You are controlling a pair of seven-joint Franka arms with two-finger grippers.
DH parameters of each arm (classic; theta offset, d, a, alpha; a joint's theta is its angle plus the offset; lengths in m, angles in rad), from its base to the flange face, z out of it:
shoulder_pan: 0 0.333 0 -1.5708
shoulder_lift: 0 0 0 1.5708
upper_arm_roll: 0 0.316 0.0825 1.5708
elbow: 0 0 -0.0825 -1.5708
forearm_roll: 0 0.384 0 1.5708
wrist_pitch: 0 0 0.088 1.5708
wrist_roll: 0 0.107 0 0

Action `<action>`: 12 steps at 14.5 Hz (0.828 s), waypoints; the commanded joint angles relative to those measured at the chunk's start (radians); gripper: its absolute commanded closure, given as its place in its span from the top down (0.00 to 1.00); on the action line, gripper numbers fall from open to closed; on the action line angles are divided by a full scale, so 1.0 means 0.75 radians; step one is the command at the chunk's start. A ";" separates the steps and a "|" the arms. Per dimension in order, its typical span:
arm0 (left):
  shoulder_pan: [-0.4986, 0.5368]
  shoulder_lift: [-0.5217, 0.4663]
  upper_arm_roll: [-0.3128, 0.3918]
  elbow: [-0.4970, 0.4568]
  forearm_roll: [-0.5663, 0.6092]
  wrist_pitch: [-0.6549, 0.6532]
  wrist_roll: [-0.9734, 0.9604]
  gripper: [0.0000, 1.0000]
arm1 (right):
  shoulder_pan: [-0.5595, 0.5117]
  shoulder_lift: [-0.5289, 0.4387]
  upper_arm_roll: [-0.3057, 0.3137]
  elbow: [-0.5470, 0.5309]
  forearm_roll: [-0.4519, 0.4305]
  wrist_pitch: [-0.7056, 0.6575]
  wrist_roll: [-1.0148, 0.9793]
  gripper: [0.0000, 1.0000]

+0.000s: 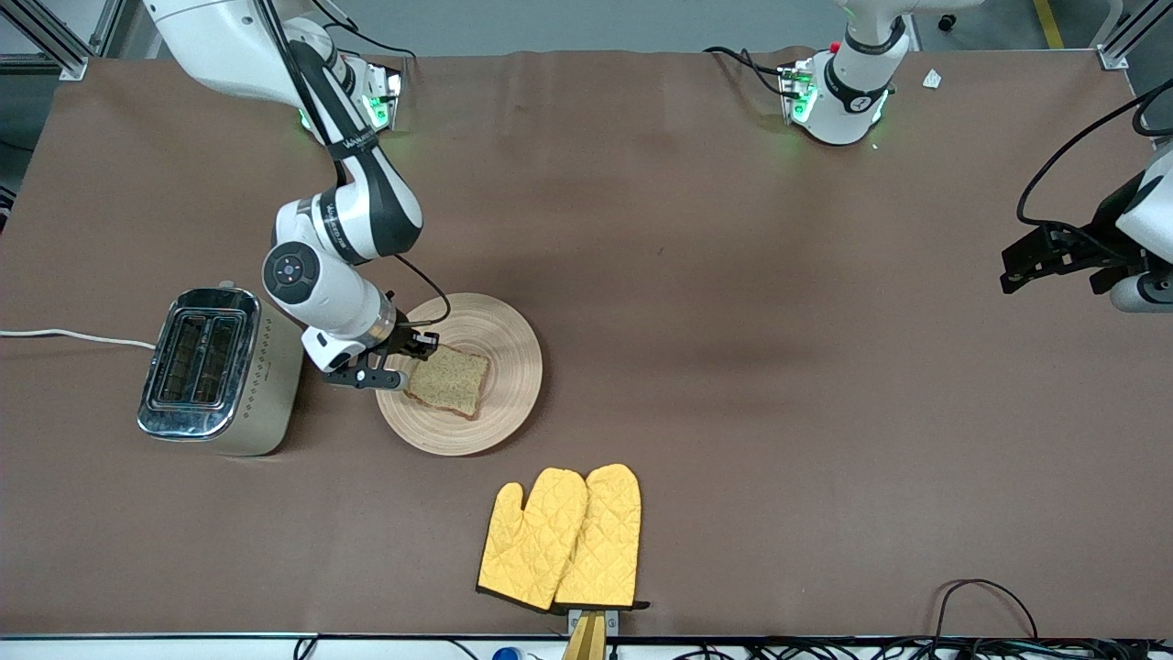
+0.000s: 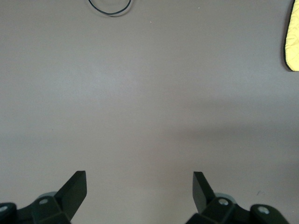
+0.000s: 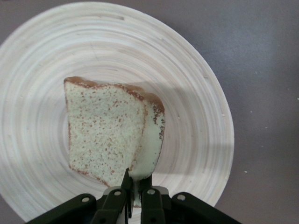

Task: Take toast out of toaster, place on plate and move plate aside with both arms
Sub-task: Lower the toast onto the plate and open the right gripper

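In the front view, you are looking at the right gripper (image 1: 396, 365) sitting over the edge of the plate (image 1: 499, 341) on the side toward the toaster (image 1: 218, 370). Its fingers are pinching one edge of the toast (image 1: 450, 380), which is lying over the middle of the plate. The plate is resting on the brown worktop (image 1: 733, 321), just beside the toaster and toward the left arm's end from it. A pair of yellow oven mitts (image 1: 562, 538) is lying nearer to the camera than the plate. The left gripper (image 1: 1015, 268) is waiting in the air over the worktop, well apart from the plate, at the left arm's end.

In the left wrist view, you are seeing the left gripper's (image 2: 139, 186) fingers (image 2: 74, 189) standing wide apart with nothing between them, over bare worktop (image 2: 149, 93). A corner of a mitt (image 2: 293, 37) is showing at the frame's edge, and a loop of black cable (image 2: 110, 8) is lying farther off.

In the right wrist view, you are seeing the right gripper's (image 3: 134, 193) fingers (image 3: 150, 200) closing tightly on the crust of the toast (image 3: 105, 130). The slice is leaning at a tilt over the plate (image 3: 196, 102), its speckled face showing and its shadow falling on the plate's ringed grain.
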 commanded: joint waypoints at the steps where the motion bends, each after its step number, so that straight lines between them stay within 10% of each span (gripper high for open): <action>1: 0.001 -0.008 -0.002 0.001 -0.003 -0.007 -0.002 1.00 | -0.056 -0.024 0.010 -0.056 0.015 0.017 -0.099 0.00; 4: 0.005 -0.002 -0.002 -0.007 -0.003 -0.015 0.000 1.00 | -0.101 -0.016 0.010 -0.050 0.015 0.006 -0.157 0.24; 6: 0.005 0.039 -0.002 -0.009 0.001 -0.019 0.027 1.00 | -0.101 -0.016 0.010 -0.050 0.015 0.004 -0.151 0.91; 12: -0.016 0.181 -0.010 -0.023 -0.254 -0.019 0.002 1.00 | -0.122 -0.091 -0.009 -0.026 0.013 -0.124 -0.141 1.00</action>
